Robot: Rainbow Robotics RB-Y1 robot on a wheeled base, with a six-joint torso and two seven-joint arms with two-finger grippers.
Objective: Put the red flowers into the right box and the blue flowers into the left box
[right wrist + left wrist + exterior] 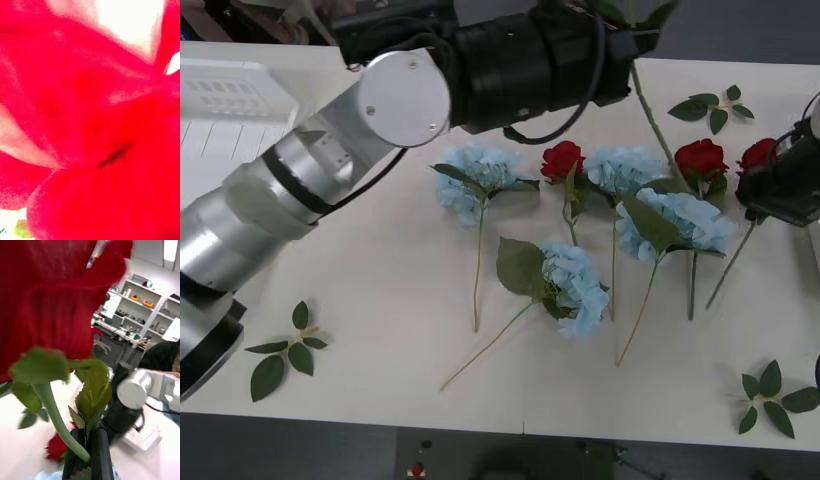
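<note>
My left gripper (88, 453) is clamped on a red rose (56, 303) stem, lifted over the table's (380, 300) far side. My right gripper (780, 190) sits at a table rose (758, 153); grip state unclear. Four blue flowers (480, 170) lie mid-table, left box (220, 100) far left.

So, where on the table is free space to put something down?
The table is bare between the near-left leaf sprig and the blue flowers, and along the near edge. The middle and right, where blue flowers and red flowers overlap, are crowded.
</note>
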